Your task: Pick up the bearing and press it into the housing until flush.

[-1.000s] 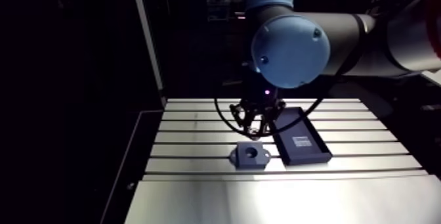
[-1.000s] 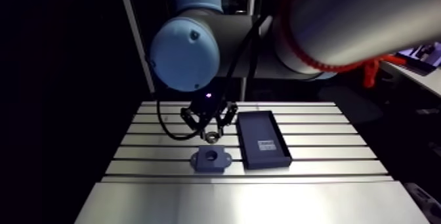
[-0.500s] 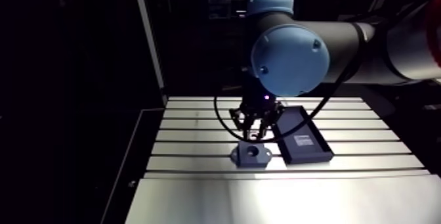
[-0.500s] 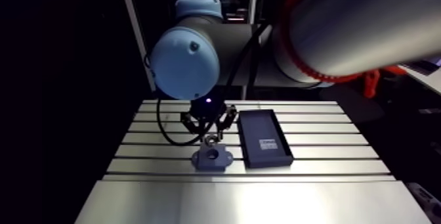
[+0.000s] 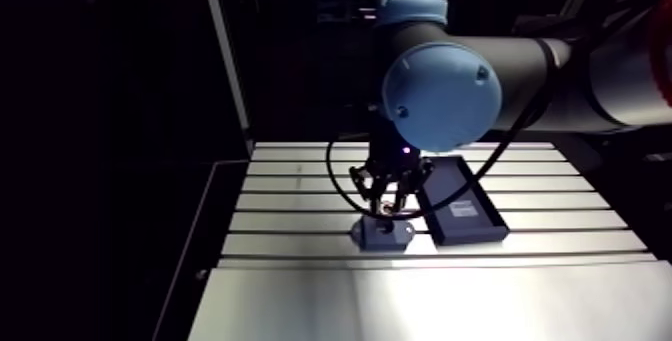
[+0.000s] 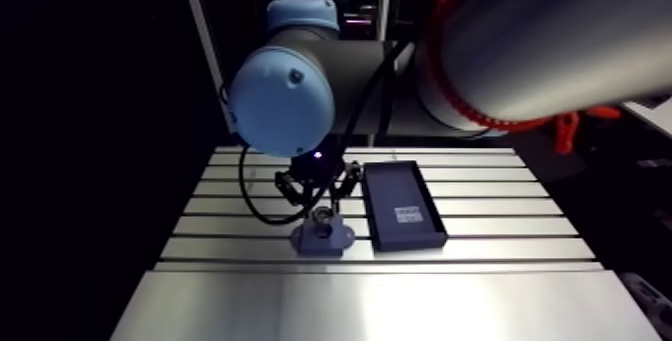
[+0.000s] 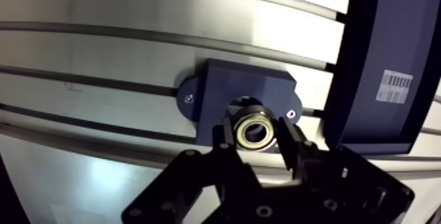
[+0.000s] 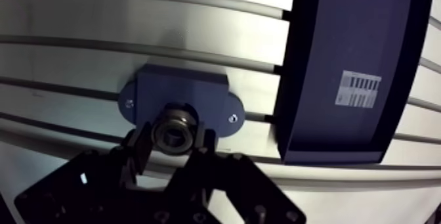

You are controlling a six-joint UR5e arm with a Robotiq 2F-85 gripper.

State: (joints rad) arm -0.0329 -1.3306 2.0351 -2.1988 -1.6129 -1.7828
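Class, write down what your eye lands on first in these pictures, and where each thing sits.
The shiny ring-shaped bearing stands out, pinched between the two black fingers right over the bore of the dark housing. Beside the housing lies a dark tray with a white label, both on the bright slotted table.

Noting a dark, shallow rectangular tray (image 6: 395, 187) lying flat across several slots of the aluminium counter (image 6: 250, 227), right of its middle, carrying a white barcode label (image 8: 357, 89) on its floor.
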